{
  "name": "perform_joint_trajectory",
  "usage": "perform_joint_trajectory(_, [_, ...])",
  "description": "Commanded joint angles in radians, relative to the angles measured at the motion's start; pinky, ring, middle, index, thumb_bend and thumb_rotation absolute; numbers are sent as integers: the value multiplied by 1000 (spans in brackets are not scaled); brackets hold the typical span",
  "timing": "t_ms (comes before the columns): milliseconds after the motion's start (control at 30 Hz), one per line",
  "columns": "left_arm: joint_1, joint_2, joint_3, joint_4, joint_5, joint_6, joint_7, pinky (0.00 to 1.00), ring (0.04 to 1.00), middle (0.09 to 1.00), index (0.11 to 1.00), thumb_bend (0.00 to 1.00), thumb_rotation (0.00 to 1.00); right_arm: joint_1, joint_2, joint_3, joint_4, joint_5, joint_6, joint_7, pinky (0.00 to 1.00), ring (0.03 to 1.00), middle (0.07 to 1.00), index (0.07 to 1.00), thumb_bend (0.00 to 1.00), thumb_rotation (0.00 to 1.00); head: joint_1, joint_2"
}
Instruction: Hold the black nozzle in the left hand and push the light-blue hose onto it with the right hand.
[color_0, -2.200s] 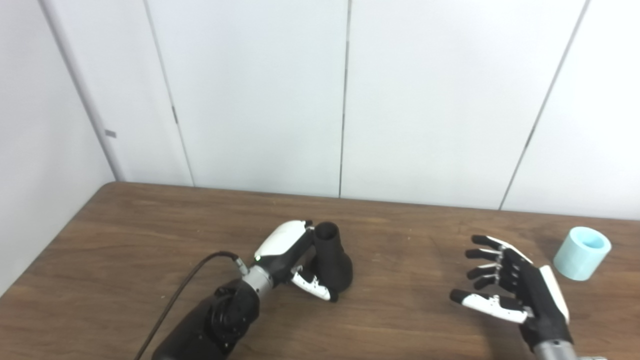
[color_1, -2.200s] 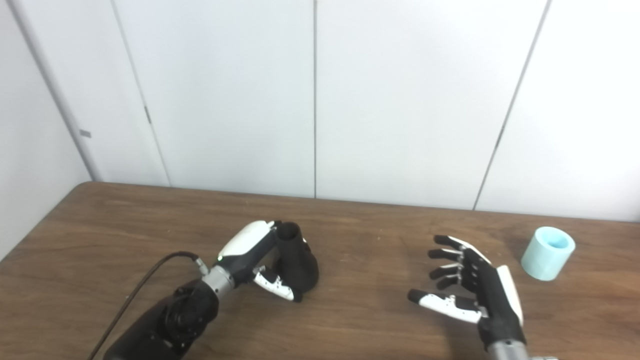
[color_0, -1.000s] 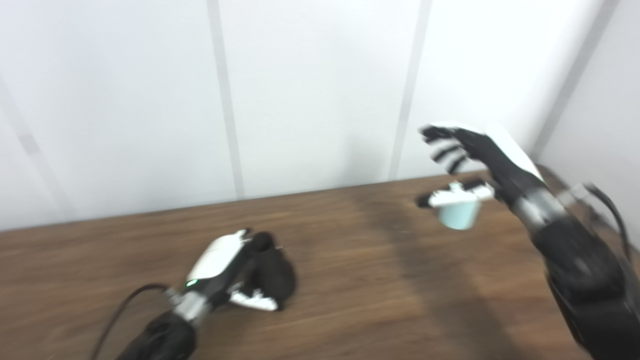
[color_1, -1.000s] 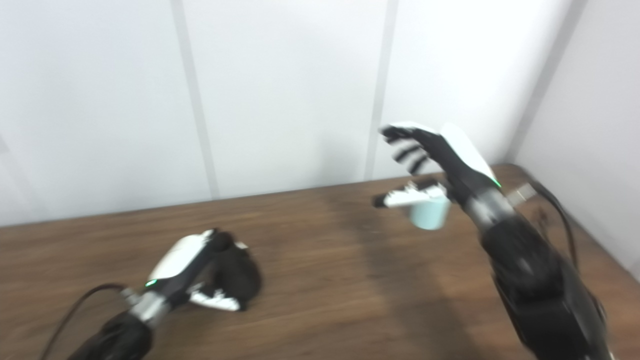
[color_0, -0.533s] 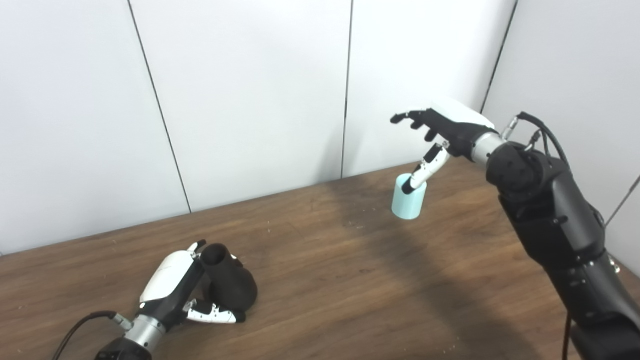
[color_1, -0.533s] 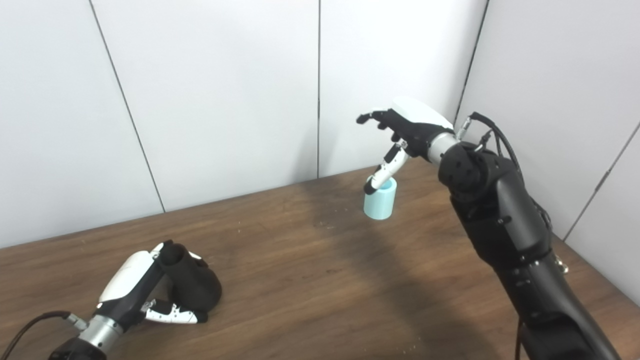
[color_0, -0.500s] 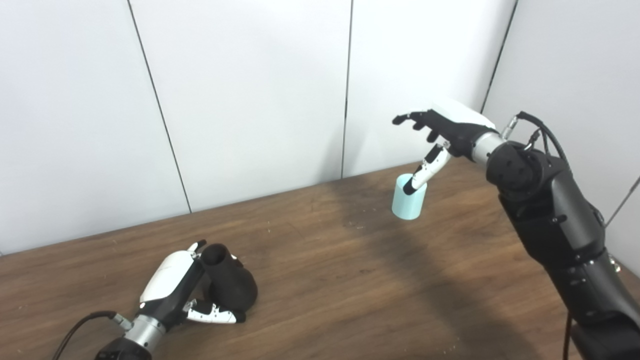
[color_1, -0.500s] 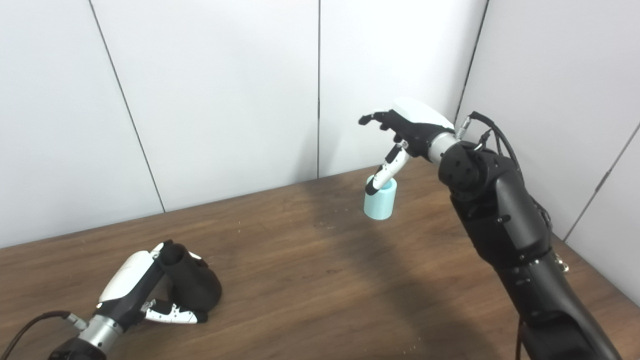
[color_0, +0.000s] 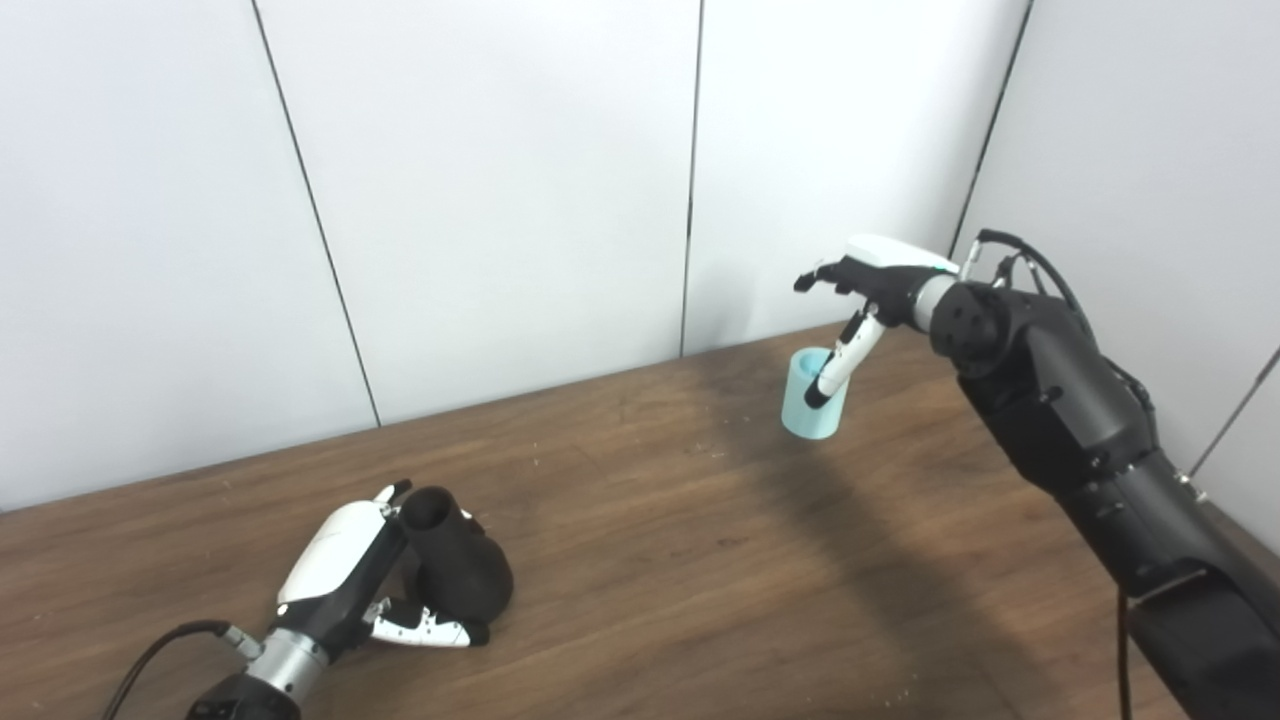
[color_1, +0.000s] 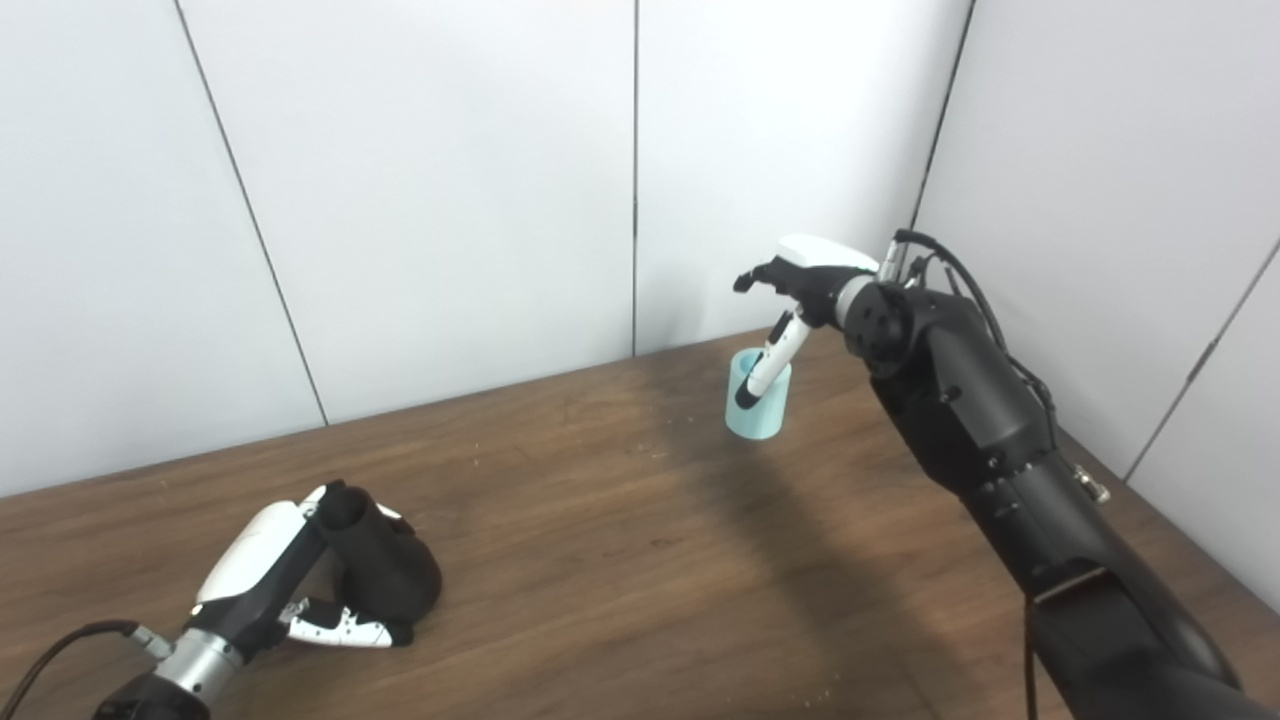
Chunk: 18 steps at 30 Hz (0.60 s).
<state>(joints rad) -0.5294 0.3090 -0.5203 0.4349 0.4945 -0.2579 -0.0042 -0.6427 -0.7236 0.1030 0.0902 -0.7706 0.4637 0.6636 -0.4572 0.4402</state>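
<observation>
Light-blue and short, the hose (color_0: 813, 394) stands upright on the far right of the wooden desk (color_0: 640, 520), near the corner where the white wall panels (color_0: 500, 180) meet, its open end facing up and its long axis close to vertical. The right hand (color_0: 862, 290) hangs over it from above and slightly behind, fingers pointing left well above the rim and the thumb pointing down across the near wall of the tube. The hand is not closed and holds nothing; whether the thumb tip already touches the hose cannot be told from either view.

Well apart, at the near left of the desk, the left hand (color_1: 270, 575) is wrapped around the black nozzle (color_1: 385, 570), whose broad base sits on the wood while its narrow round mouth tilts up and back toward the wall. The fingers curl behind the neck and the thumb lies along the front of the base.

The right hand is by far the nearer to the hose, which lies just below and in front of its palm. The coming move appears to turn on closing around that upright wall, then carrying the tube across the desk so its bore lines up with the nozzle's tilted mouth.

No brand, label or readable writing shows on anything.
</observation>
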Motion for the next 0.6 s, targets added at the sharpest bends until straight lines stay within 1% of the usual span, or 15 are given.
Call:
perform_joint_trajectory(0, [83, 25, -63, 66, 78, 45, -103, 1000, 617, 479, 490, 525, 0, -70, -44, 2, 29, -9, -6, -41, 721, 911, 994, 886, 973, 214, 2, -1])
perform_joint_trajectory(100, [85, 28, -62, 60, 74, 45, -106, 1000, 617, 481, 489, 525, 0, -75, -40, 15, 60, -7, -5, -57, 727, 913, 996, 888, 969, 204, 6, 0])
perform_joint_trajectory(233, [84, 34, -56, 52, 66, 49, -112, 1000, 618, 487, 485, 525, 0, -87, -26, 34, 143, 0, -9, -100, 735, 919, 988, 890, 963, 198, 15, 4])
perform_joint_trajectory(367, [85, 35, -54, 49, 65, 51, -114, 1000, 619, 490, 483, 525, 0, -91, -27, 46, 166, 10, -8, -119, 734, 921, 982, 891, 961, 195, 15, 4])
perform_joint_trajectory(433, [91, 35, -54, 42, 65, 55, -112, 1000, 619, 493, 481, 525, 0, -97, -7, 48, 207, 15, -2, -140, 741, 926, 979, 892, 959, 193, 20, 5])
perform_joint_trajectory(567, [93, 33, -55, 41, 68, 60, -111, 1000, 623, 492, 482, 525, 0, -106, 13, 48, 264, 30, 1, -175, 765, 943, 973, 892, 955, 183, 20, 7])
